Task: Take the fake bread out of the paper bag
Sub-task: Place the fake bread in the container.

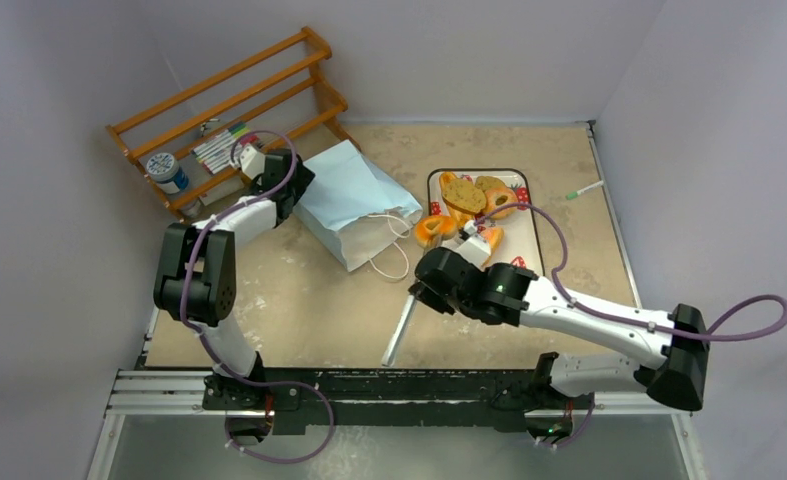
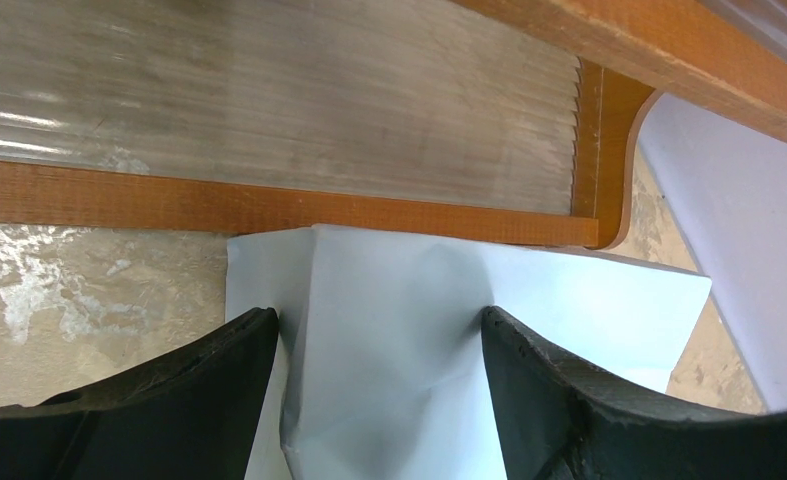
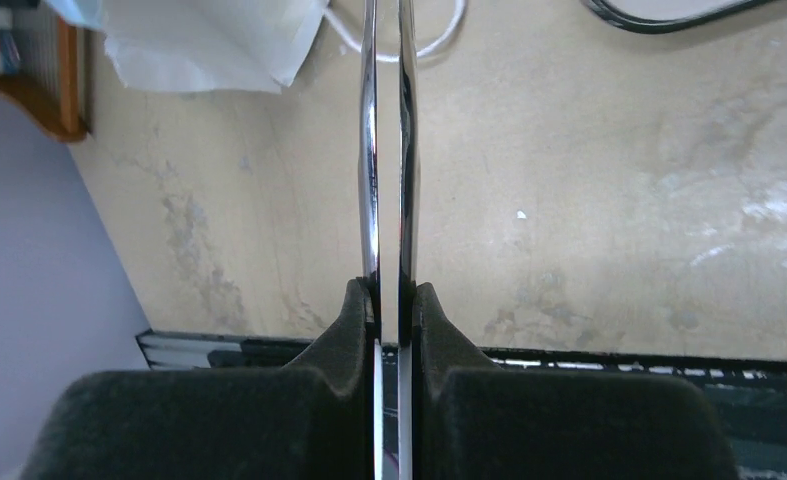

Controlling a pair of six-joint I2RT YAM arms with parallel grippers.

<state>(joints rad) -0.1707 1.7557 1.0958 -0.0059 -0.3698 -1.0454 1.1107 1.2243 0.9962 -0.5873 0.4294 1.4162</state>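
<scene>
The light blue paper bag (image 1: 354, 195) lies on its side, mouth and white string handles (image 1: 394, 255) toward the near side. My left gripper (image 1: 297, 188) is at the bag's far closed end, and in the left wrist view the open fingers (image 2: 379, 320) straddle a raised fold of the bag (image 2: 399, 350). The fake bread (image 1: 466, 196) lies on the white strawberry-print tray (image 1: 527, 225): a brown slice, a ring donut (image 1: 500, 201), and orange pieces (image 1: 435, 229) at its left edge. My right gripper (image 1: 424, 292) (image 3: 387, 295) is shut on metal tongs (image 1: 401, 332) (image 3: 387, 150), near the bag's mouth (image 3: 209, 40).
A wooden rack (image 1: 229, 110) stands at the back left, touching the bag's far end (image 2: 269, 205); it holds markers (image 1: 219, 148) and a small can (image 1: 166, 170). A green-tipped pen (image 1: 584, 190) lies right of the tray.
</scene>
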